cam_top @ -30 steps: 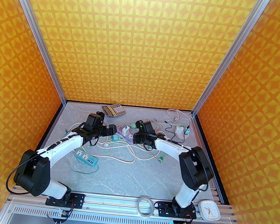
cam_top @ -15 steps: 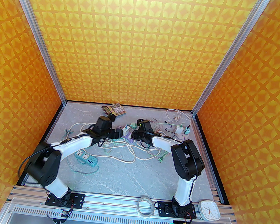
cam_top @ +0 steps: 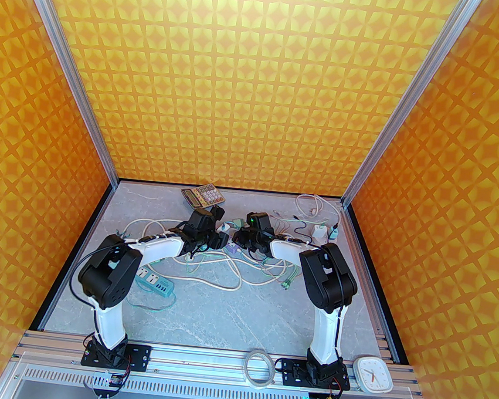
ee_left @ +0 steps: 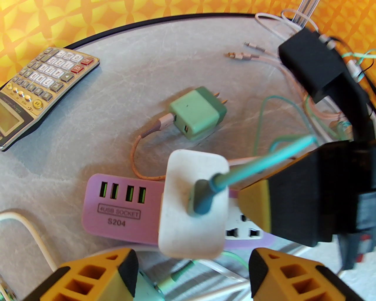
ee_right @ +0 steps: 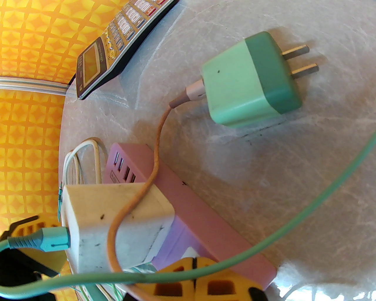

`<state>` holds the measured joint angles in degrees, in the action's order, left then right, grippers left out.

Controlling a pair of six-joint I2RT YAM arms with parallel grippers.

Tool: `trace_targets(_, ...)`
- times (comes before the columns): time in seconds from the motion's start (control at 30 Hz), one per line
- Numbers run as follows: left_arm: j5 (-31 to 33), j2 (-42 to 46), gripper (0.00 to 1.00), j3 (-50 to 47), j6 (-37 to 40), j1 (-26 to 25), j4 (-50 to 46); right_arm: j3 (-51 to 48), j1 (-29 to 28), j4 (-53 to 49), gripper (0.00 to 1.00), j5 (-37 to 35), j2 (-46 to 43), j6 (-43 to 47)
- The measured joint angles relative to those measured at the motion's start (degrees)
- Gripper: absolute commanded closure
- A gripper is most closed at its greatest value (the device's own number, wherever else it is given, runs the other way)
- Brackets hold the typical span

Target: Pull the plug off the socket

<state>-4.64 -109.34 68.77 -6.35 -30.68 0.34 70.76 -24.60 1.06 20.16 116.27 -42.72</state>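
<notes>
A white plug (ee_left: 194, 205) stands upright in the pink socket strip (ee_left: 117, 211), with a teal cable entering its top. My left gripper (ee_left: 192, 273) hangs over it, open. Its yellow fingers (ee_left: 117, 273) are spread just short of the plug, not yet around it. My right gripper (ee_right: 195, 279) is shut and its tips rest on the strip's white outlet end, just right of the plug (ee_right: 117, 217). In the top view both grippers meet at the plug (cam_top: 225, 228) in the tangle at the back of the table.
A loose green charger (ee_left: 196, 113) lies just behind the strip, a calculator (cam_top: 203, 195) further back. Tangled cables (cam_top: 224, 275) spread around. A blue power strip (cam_top: 154, 282) lies at the left, a white charger (cam_top: 318, 233) at back right. A tape roll (cam_top: 259, 366) and clock (cam_top: 372, 374) sit on the near rail.
My left arm has swung right and forward until its fingers are just short of the plug, and its jaws have narrowed. My right arm has shifted slightly left, its gripper staying shut on the strip.
</notes>
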Motion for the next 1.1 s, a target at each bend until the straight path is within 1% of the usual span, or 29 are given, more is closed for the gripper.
trace_targets(0.1,0.46,-2.32,0.37,1.57,1.44,-0.04,0.31,0.83,-0.02,-1.75,1.0,0.0,0.04,-0.15)
trace_targets(0.2,0.85,-4.04,0.39,2.89,2.78,-0.04,0.37,3.39,-0.02,-5.6,1.0,0.28,0.81,-0.15)
trace_targets(0.23,0.92,-4.37,0.41,3.21,3.06,-0.04,0.35,3.96,-0.02,-6.34,1.0,0.48,1.09,-0.15)
trace_targets(0.27,0.96,-4.66,0.43,3.5,3.43,-0.04,0.35,4.28,0.0,-6.88,1.0,0.61,1.16,-0.15)
trace_targets(0.37,1.25,-5.31,0.43,4.57,4.33,-0.09,0.37,4.37,0.0,-7.45,1.0,0.72,1.16,-0.15)
trace_targets(0.4,1.33,-5.51,0.45,4.92,4.59,-0.11,0.39,4.46,0.0,-7.58,1.0,0.72,1.16,-0.13)
trace_targets(0.43,1.33,-5.64,0.48,5.11,4.85,-0.11,0.37,4.63,-0.02,-7.91,1.0,0.72,1.16,-0.11)
trace_targets(0.5,1.31,-6.08,0.6,5.6,5.57,-0.13,0.37,5.03,-0.02,-8.9,1.0,0.7,1.16,-0.11)
trace_targets(0.57,1.38,-6.51,0.67,5.95,6.01,-0.22,0.42,5.31,-0.02,-9.55,1.0,0.74,1.16,-0.09)
trace_targets(0.6,1.75,-6.54,0.67,5.97,6.27,-0.39,0.48,5.38,-0.02,-9.75,1.0,0.74,1.16,-0.11)
trace_targets(0.63,1.86,-6.54,0.7,5.99,6.4,-0.42,0.5,5.4,0.0,-9.86,1.0,0.79,1.16,-0.11)
trace_targets(0.7,1.97,-6.54,0.79,5.99,6.73,-0.5,0.57,5.42,0.0,-9.9,1.0,0.87,1.14,-0.15)
trace_targets(0.87,2.27,-6.54,0.8,5.99,6.67,-0.85,0.63,5.42,-0.02,-10.21,1.0,1.53,1.05,-1.53)
trace_targets(1.1,3.21,-6.54,0.79,5.99,6.67,-1.22,0.63,5.42,-0.02,-8.79,1.0,2.84,1.05,-5.97)
